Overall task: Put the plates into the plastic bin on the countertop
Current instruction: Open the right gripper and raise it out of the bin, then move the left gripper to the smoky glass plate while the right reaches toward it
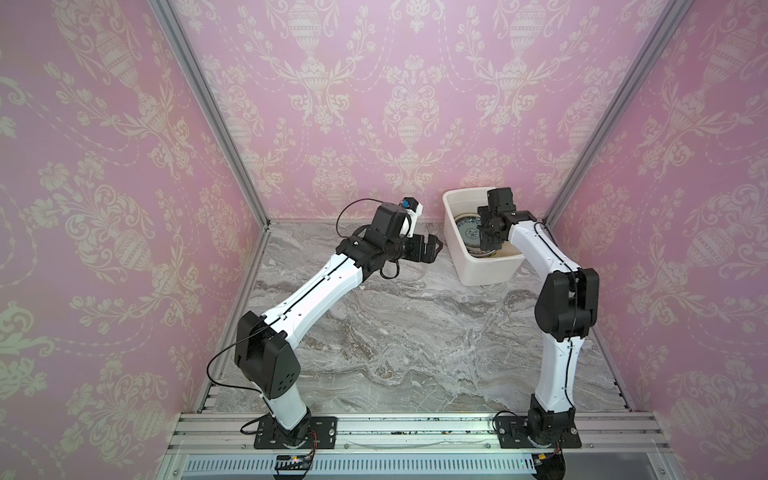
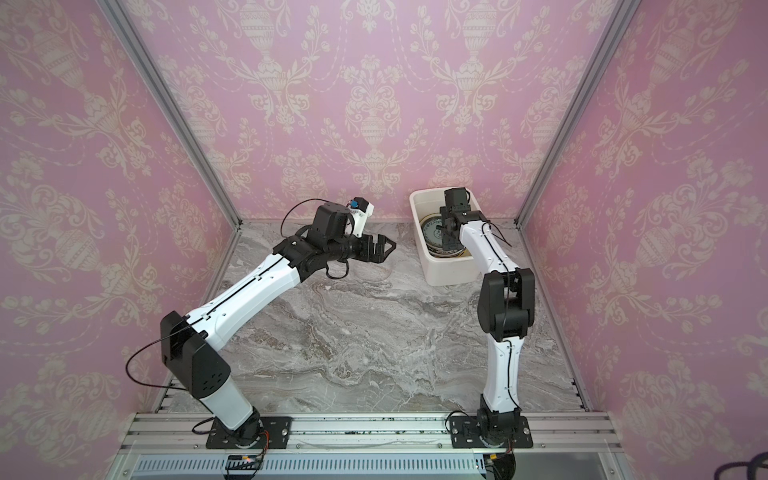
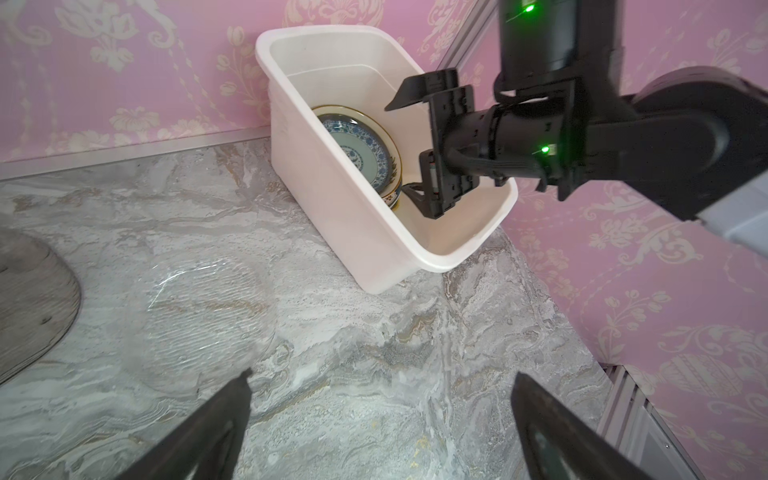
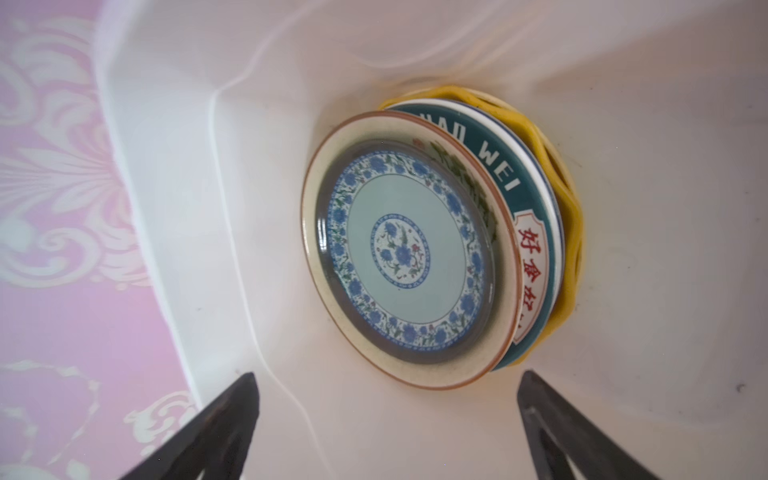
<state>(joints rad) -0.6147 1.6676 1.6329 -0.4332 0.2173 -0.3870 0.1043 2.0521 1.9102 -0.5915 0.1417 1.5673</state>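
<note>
On the counter [image 1: 395, 340], far right, plates [image 4: 405, 253] lay stacked in the bin [image 1: 486, 270] under the right jaws, wide and empty; a glass plate [image 3: 203, 316] lay left of it, beneath the nearer left jaws, also wide.

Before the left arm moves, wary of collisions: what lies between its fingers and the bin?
A clear glass plate, flat on the counter and a little off to one side; the left wrist view shows it.
</note>
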